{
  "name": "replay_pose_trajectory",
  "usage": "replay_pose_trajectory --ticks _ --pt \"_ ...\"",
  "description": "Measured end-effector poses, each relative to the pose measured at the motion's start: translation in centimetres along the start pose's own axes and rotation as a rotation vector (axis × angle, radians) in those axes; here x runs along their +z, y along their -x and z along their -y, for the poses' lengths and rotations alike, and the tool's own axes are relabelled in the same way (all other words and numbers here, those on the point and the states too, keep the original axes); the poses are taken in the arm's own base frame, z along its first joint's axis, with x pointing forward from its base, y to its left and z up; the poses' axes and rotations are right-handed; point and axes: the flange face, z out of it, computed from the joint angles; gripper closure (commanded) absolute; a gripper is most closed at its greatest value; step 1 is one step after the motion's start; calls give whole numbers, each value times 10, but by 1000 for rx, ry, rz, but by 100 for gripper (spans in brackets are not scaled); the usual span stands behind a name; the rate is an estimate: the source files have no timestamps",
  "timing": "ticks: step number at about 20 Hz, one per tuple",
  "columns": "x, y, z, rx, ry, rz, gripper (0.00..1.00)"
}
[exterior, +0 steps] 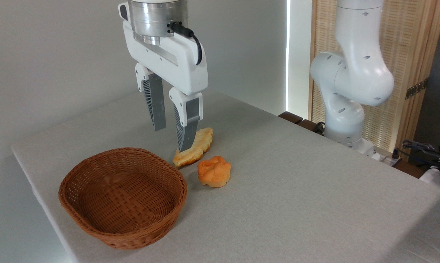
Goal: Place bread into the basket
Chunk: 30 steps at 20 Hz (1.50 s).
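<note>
The bread (214, 171), a small round knotted bun with an orange-golden top, lies on the grey table just right of the basket. The basket (126, 150) is a shallow oval of reddish-brown wicker at the front left, with nothing in it. My gripper (171, 138) hangs open behind the basket and up-left of the bun, with nothing between its fingers. Its right fingertip (183, 144) overlaps the long pastry in the picture; whether they touch I cannot tell.
A long pale golden pastry (199, 144) lies just behind the bun, near the basket's rim. The arm's white base (345, 109) stands at the table's far right edge. Cables and gear (431, 153) sit off the table at right.
</note>
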Motion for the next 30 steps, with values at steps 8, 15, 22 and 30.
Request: replay_pose_trajectory --ticks 8,15,22,30 --pt "8 -4 -6 11 28 26 0" --pt "12 -2 -10 14 60 55 0" --pt "27 -11 -36 65 96 80 0" --pt "70 -12 -89 154 114 98 0"
